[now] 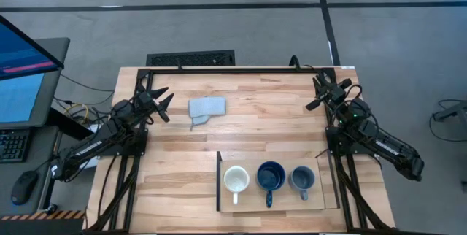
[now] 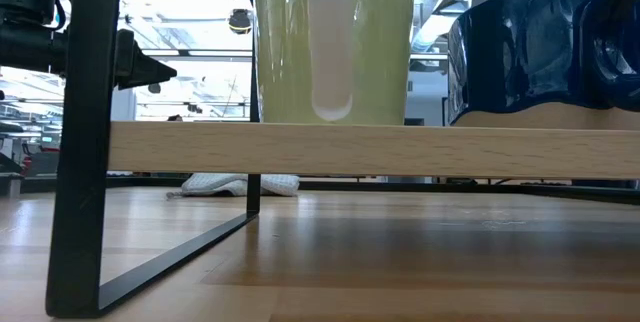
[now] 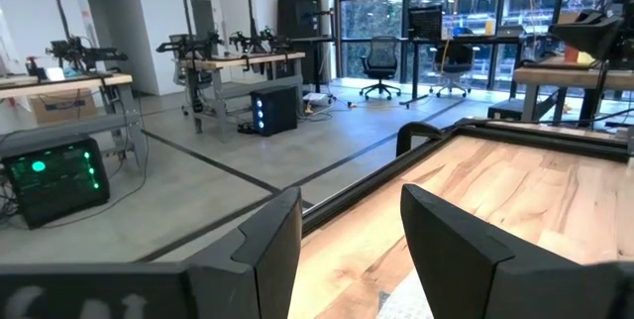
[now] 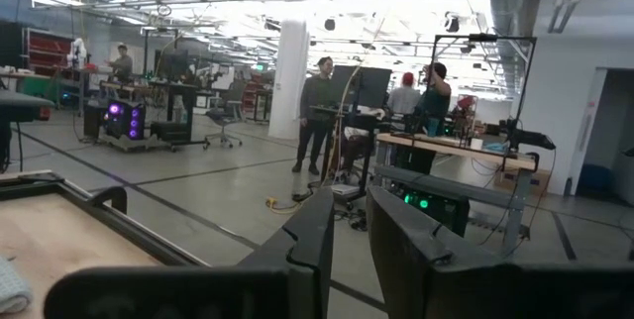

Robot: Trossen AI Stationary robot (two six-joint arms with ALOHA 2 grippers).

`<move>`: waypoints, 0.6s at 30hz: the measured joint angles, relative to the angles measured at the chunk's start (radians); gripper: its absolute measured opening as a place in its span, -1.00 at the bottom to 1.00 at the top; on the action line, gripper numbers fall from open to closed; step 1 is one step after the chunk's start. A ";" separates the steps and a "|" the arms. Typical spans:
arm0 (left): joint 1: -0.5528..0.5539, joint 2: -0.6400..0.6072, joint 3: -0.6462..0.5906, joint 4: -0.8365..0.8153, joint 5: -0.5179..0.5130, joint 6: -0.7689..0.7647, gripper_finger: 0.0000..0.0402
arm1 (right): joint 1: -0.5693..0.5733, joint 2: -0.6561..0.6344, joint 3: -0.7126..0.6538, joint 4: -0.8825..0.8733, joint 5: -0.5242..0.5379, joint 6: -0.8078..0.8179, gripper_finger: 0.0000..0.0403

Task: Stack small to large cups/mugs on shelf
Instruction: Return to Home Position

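Three mugs stand upright in a row on the plywood shelf (image 1: 315, 200) near the table's near edge: the white mug (image 1: 236, 179), the navy mug (image 1: 270, 176) and the small grey-blue mug (image 1: 301, 178). Their handles point toward the near edge. In the low view the white mug (image 2: 333, 42) and the navy mug (image 2: 545, 47) sit on the shelf board (image 2: 370, 150), which is raised on a black frame. My left gripper (image 1: 166, 105) (image 3: 349, 230) hovers open at the table's far left. My right gripper (image 1: 315, 96) (image 4: 349, 225) hovers at the far right, open by a narrow gap.
A folded grey cloth (image 1: 206, 109) (image 2: 240, 184) lies on the slatted tabletop toward the far side, right of my left gripper. A thin dark upright strip (image 1: 219, 180) runs along the shelf's left side. Bare tabletop (image 1: 270, 125) lies between the shelf and the far edge. People stand in the room beyond.
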 joint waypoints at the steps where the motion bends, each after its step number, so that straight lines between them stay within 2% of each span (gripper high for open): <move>1: 0.000 0.000 0.000 0.000 0.000 -0.002 -0.17 | 0.000 0.000 0.000 0.000 0.000 0.000 -0.57; 18: 0.000 0.000 0.000 0.000 0.000 0.006 -0.17 | 0.000 0.000 0.000 0.000 0.000 0.000 -0.57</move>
